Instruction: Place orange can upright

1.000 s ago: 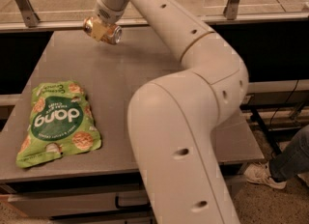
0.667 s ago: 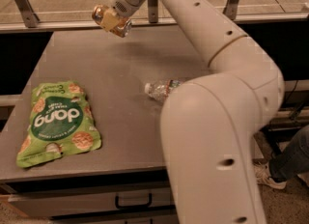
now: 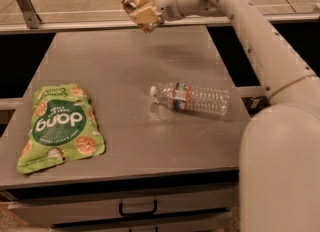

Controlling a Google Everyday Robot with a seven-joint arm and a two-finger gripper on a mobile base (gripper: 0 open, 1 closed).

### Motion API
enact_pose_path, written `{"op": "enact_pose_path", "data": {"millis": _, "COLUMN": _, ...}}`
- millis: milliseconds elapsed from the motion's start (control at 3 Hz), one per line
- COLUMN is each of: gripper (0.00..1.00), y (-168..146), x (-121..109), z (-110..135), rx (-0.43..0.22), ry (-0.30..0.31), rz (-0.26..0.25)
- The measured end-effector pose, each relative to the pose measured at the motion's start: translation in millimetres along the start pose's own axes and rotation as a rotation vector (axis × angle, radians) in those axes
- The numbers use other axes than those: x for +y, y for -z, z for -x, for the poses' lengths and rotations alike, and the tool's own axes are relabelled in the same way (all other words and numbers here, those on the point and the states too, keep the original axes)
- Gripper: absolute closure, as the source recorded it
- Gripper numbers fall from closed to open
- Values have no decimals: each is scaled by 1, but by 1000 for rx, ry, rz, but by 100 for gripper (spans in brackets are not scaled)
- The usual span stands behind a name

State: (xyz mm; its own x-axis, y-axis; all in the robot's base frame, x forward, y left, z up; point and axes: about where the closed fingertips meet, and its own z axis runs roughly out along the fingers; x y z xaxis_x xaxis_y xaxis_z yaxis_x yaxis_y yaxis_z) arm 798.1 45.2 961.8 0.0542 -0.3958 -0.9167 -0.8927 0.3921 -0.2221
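My gripper (image 3: 142, 13) is raised above the far edge of the grey table (image 3: 125, 66), at the end of the white arm that reaches in from the right. It is shut on the orange can (image 3: 133, 1), a small shiny orange-gold can that is tilted, its silver end pointing up and left. The can is well above the table surface. Part of the can is hidden by the fingers (image 3: 148, 17).
A clear plastic water bottle (image 3: 192, 97) with an orange label lies on its side at the table's right middle. A green snack bag (image 3: 59, 124) lies flat at the front left. A drawer handle (image 3: 137, 209) is below the front edge. The robot's white body fills the lower right.
The arm has swung up and to the right, lifting the can higher above the far edge. The robot's body moved right, uncovering the water bottle.
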Motion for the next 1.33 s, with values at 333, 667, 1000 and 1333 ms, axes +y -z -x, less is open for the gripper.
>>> {"op": "enact_pose_path", "data": {"millis": 333, "gripper": 100, "y": 41, "x": -12, "z": -9, "rx": -33, "ry": 10, "rz": -34}}
{"op": "enact_pose_path", "data": {"millis": 667, "gripper": 100, "y": 41, "x": -12, "z": -11, "rx": -27, "ry": 10, "rz": -36}}
{"op": "enact_pose_path", "data": {"millis": 1000, "gripper": 100, "y": 48, "x": -10, "z": -20, "rx": -18, "ry": 20, "rz": 3}}
{"op": "enact_pose_path", "data": {"millis": 1333, "gripper": 100, "y": 85, "x": -7, "z": -40, "rx": 6, "ry": 51, "rz": 22}}
